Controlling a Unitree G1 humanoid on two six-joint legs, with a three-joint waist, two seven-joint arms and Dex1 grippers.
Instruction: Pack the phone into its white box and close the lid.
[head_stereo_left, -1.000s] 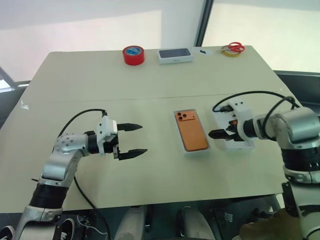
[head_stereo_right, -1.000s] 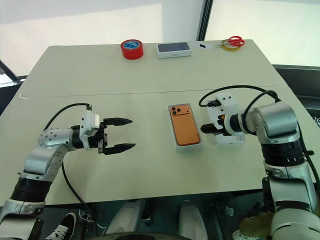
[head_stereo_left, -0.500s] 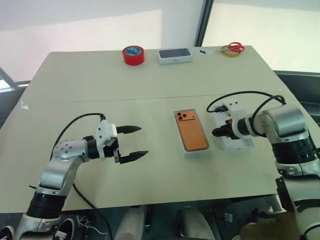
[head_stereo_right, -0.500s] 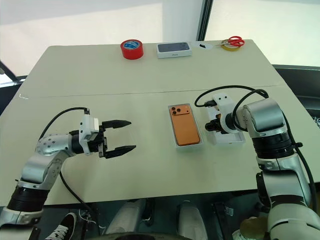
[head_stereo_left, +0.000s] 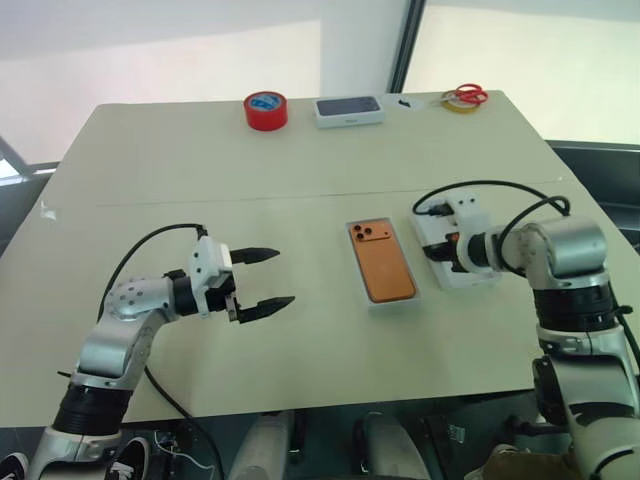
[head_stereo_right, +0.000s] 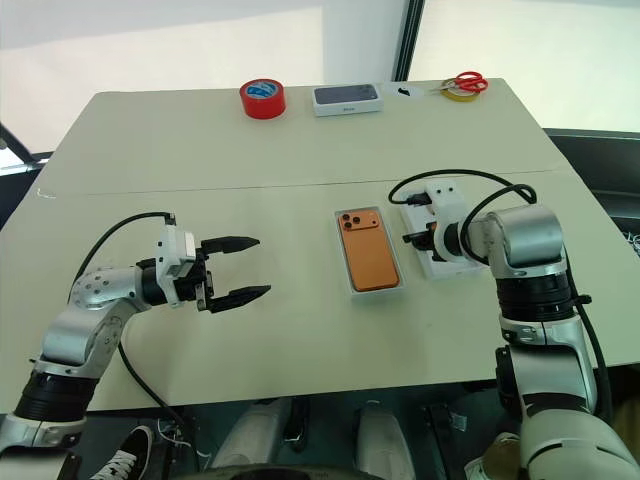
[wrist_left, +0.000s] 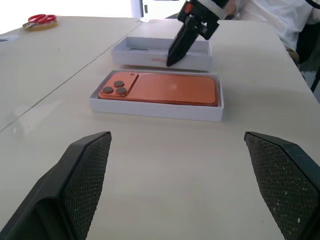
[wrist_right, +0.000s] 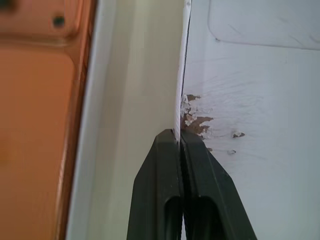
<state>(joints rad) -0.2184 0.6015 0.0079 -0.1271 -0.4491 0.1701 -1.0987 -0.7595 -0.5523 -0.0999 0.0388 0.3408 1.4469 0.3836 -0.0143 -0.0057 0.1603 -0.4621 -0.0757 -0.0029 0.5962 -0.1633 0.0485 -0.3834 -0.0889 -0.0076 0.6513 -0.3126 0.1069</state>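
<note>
The phone (head_stereo_left: 381, 262) already lies face down in the white box (head_stereo_left: 396, 303), mid-desk. What's left, I'd judge, is lifting the lid (head_stereo_left: 470, 277), just beside the box, and seating it. The right tool (wrist_left: 172, 56) is clenched on the lid's near wall. The left tool (head_stereo_left: 267, 278) hangs released, well apart from the box. The pale desk (head_stereo_left: 300, 150) carries red tape (head_stereo_left: 266, 109) at its far edge, by bright windows.

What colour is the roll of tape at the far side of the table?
Red, seen best in the left eye view: roll of tape.
</note>
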